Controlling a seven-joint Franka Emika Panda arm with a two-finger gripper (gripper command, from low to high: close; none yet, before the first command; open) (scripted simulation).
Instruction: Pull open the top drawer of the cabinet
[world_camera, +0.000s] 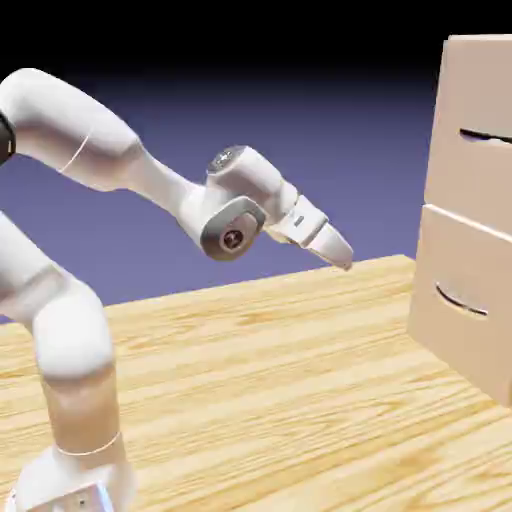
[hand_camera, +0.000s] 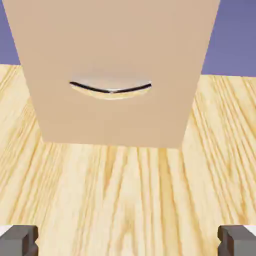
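The cabinet (world_camera: 452, 190) stands at the exterior view's right, a light-beige box of two stacked drawers. The top drawer (world_camera: 478, 95) has a thin dark curved handle (world_camera: 486, 136) and looks shut. My gripper (world_camera: 340, 252) hangs in the air to the left of the cabinet, well short of it and below the top handle's height, tilted down toward it. In the hand view the cabinet (hand_camera: 115, 40) front meets the table, and the one handle seen there (hand_camera: 110, 89) is the lower drawer's. My gripper (hand_camera: 128, 242) is open with nothing between its fingertips (hand_camera: 17, 240).
The lower drawer (world_camera: 465, 335) with its own dark handle (world_camera: 460, 301) sits under the top one. The wooden table (world_camera: 270, 390) stretches between the arm's base and the cabinet.
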